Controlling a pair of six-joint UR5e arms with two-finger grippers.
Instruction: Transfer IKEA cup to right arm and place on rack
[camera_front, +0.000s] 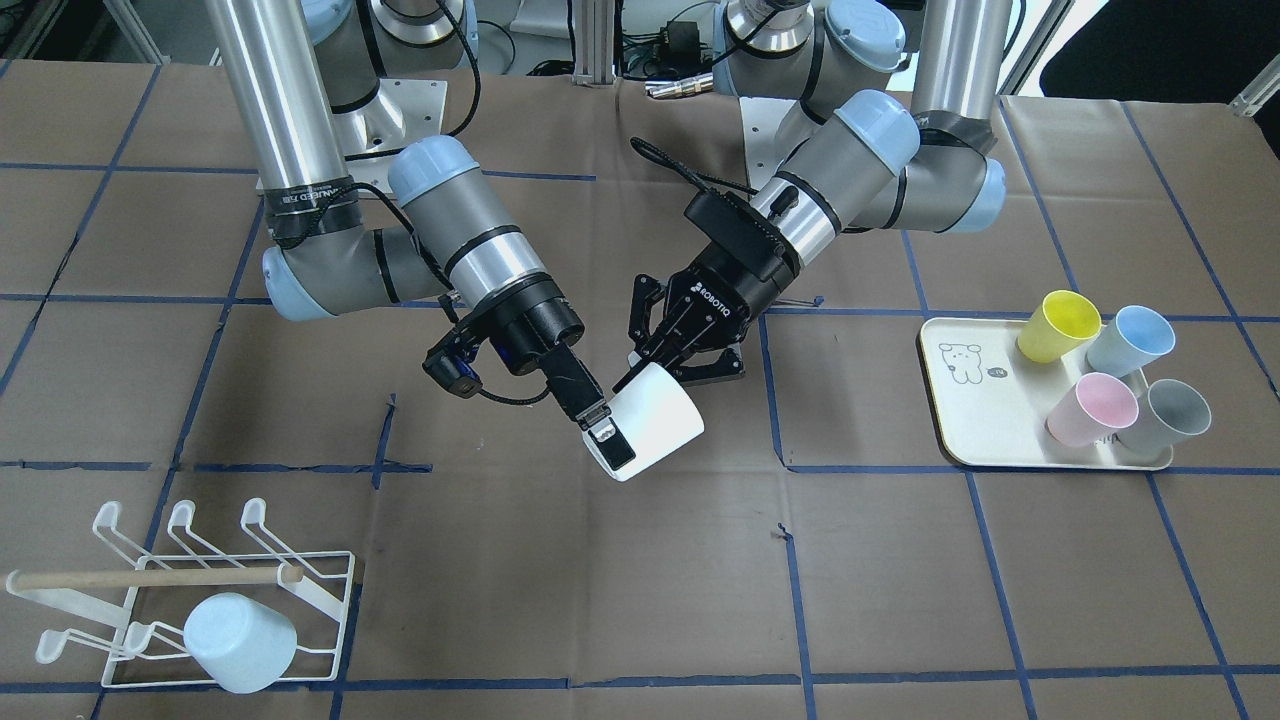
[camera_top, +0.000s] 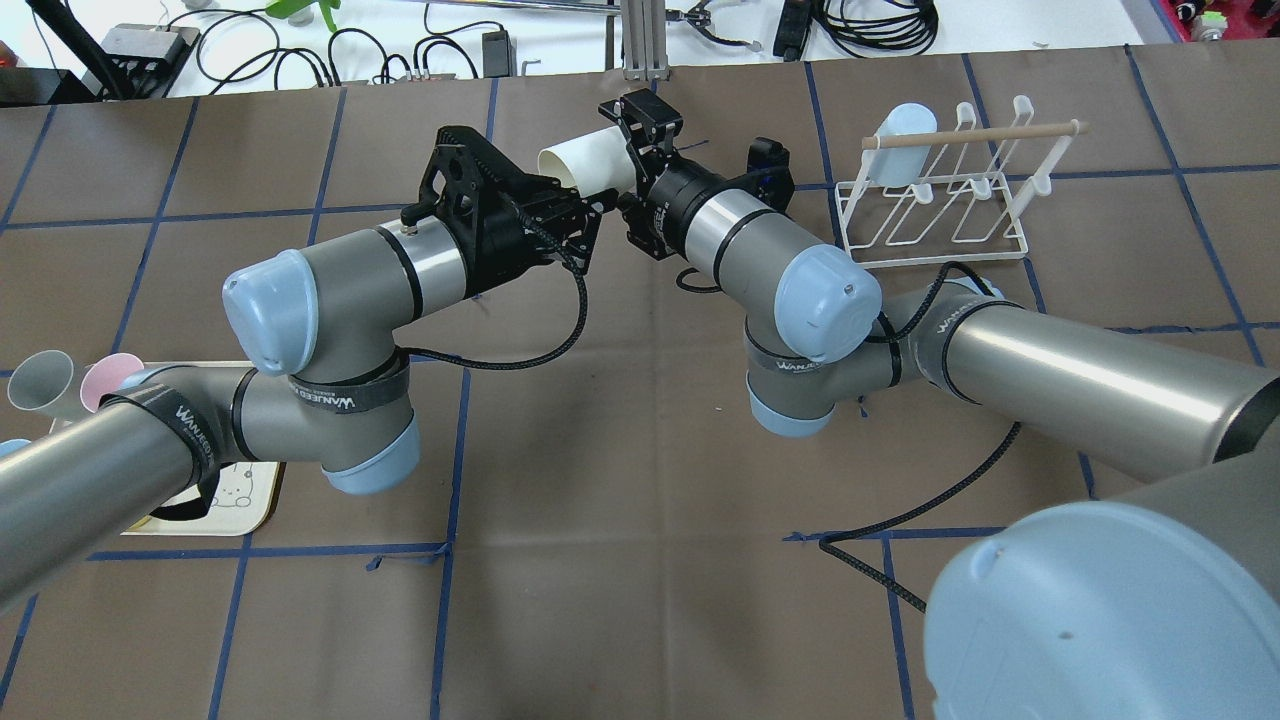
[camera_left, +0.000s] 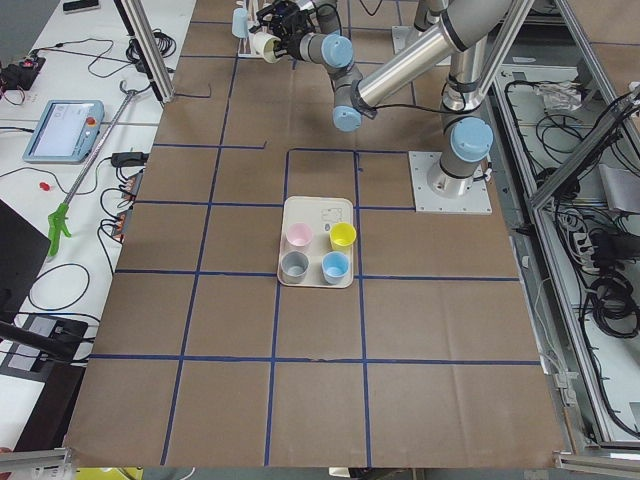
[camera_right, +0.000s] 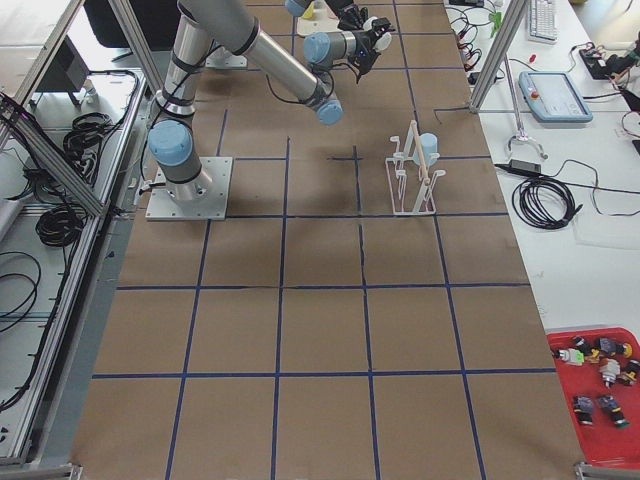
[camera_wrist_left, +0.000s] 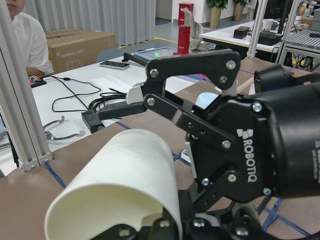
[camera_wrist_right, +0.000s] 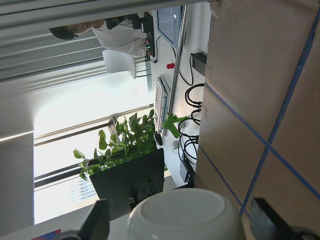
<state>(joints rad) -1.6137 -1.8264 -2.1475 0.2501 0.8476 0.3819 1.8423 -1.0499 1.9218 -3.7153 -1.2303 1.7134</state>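
Mid-air, the white cup (camera_front: 660, 415) tilts, base toward the right arm (camera_front: 470, 240); the wire rack (camera_front: 150, 577) (white, looped prongs upturned) stands well apart.

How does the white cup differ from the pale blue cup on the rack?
The white cup is held in the air by the left gripper; the pale blue cup rests on the rack. The white cup lies sideways; the pale blue cup hangs mouth-down. Both are handleless.
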